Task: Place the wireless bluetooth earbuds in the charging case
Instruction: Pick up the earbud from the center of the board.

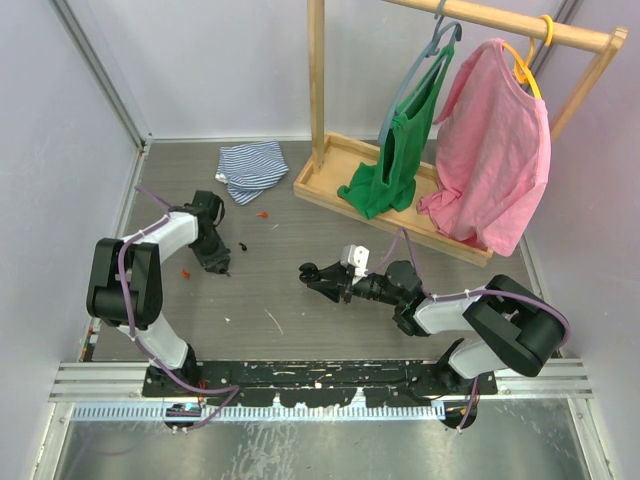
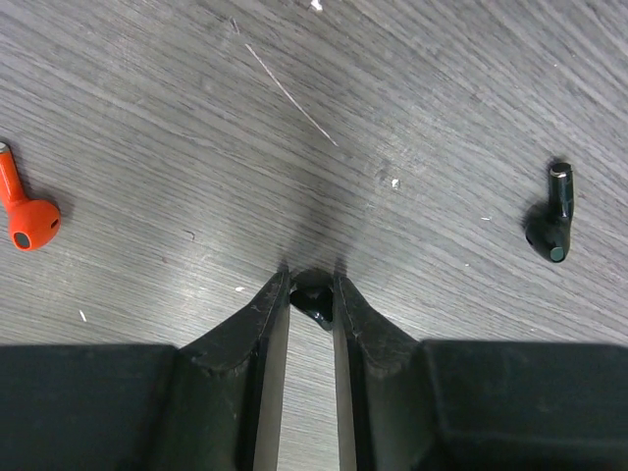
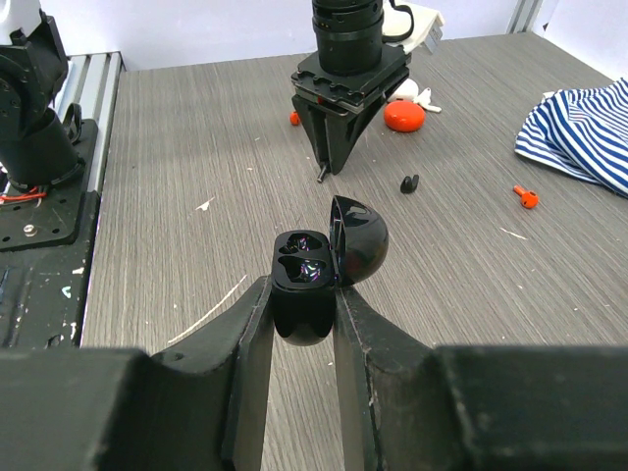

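My right gripper is shut on the black charging case, held above the table with its lid hinged open and both sockets empty. In the top view this case sits mid-table. My left gripper points down at the table, its fingertips pinched on a black earbud. From the right wrist view that left gripper shows a dark stem at its tips. A second black earbud lies to its right, and an orange earbud to its left.
An orange round case and a white bud lie behind the left gripper. Another orange earbud lies near a striped cloth. A wooden rack with green and pink shirts stands back right.
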